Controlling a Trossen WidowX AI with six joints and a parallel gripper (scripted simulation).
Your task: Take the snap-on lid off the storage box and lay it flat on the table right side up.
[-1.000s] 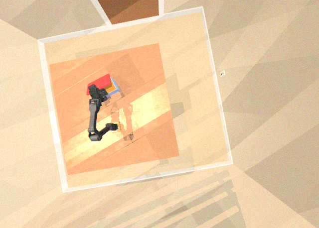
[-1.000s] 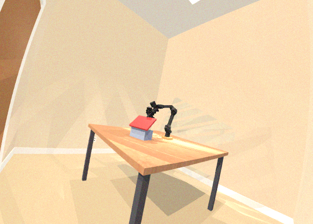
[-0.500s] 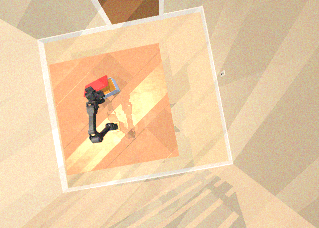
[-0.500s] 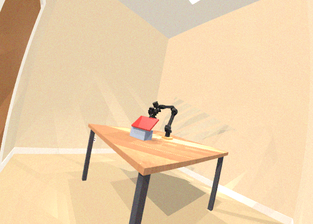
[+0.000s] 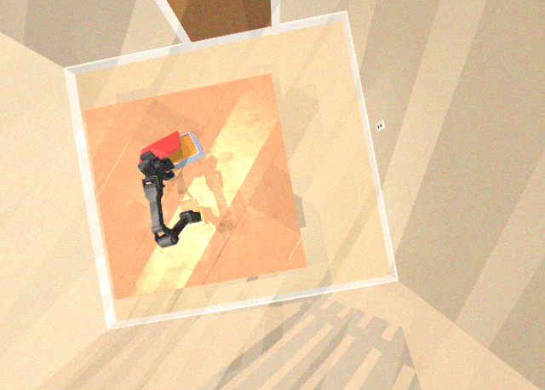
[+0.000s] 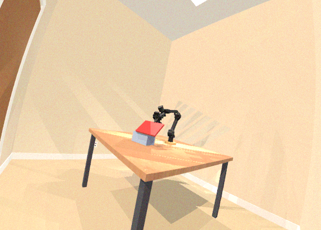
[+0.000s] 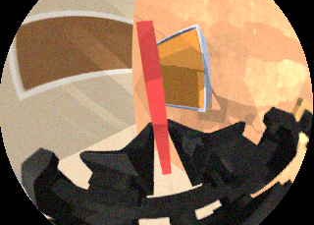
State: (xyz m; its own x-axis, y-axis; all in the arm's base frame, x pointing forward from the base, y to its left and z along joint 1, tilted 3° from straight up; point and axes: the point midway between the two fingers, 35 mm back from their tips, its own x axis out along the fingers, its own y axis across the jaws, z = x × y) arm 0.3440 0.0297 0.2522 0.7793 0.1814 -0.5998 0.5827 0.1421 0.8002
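The red lid [image 5: 163, 146] [image 6: 149, 128] [image 7: 153, 83] is off its seat, held tilted in the air. It overlaps part of the box in the top and exterior views. The wrist view shows it edge-on, as a thin strip. My gripper [image 5: 159, 163] [image 6: 157, 120] [image 7: 159, 123] is shut on one edge of the lid. The blue-grey storage box [image 5: 198, 146] [image 6: 142, 138] [image 7: 207, 83] stands upright on the table [image 5: 246, 249] [image 6: 181, 154], its orange-brown inside partly showing. Whether the lid's lower edge touches the box cannot be told.
The arm's base plate [image 5: 203, 215] [image 6: 170, 143] is on the table, apart from the box. In the top view the table's left edge is near the lid and gripper. Bands of light and shadow cross the table top.
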